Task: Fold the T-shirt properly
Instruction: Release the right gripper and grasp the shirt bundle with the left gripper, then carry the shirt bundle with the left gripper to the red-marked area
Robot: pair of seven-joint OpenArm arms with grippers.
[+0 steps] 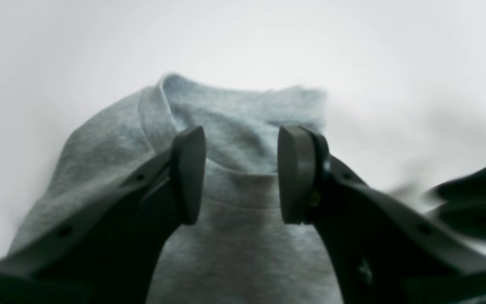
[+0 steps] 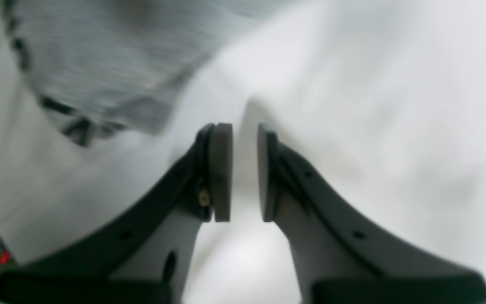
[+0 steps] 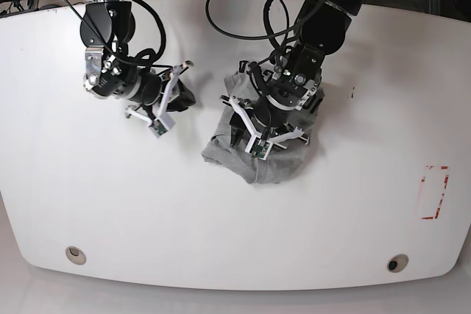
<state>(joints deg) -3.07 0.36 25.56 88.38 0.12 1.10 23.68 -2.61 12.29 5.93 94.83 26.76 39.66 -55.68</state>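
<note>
The grey T-shirt (image 3: pixel 268 163) lies bunched in a compact heap in the middle of the white table (image 3: pixel 110 204). My left gripper (image 1: pixel 241 175) hangs open just above the T-shirt (image 1: pixel 234 114). Its ribbed collar shows through the wide gap, and nothing sits between the pads. In the base view that left gripper (image 3: pixel 243 124) is over the heap's middle. My right gripper (image 2: pixel 244 173) stands to the left of the shirt over bare table. Its pads are a narrow gap apart and hold nothing. A T-shirt (image 2: pixel 99 55) edge with black lettering shows at that view's upper left. The right gripper (image 3: pixel 184 96) is clear of the cloth.
A red-outlined rectangle (image 3: pixel 433 193) is marked near the table's right edge. Black cables (image 3: pixel 243 5) loop behind the arms at the back. Two round holes (image 3: pixel 75 254) (image 3: pixel 398 263) sit near the front edge. A dark blurred shape (image 1: pixel 475 202) shows at the left wrist view's right side.
</note>
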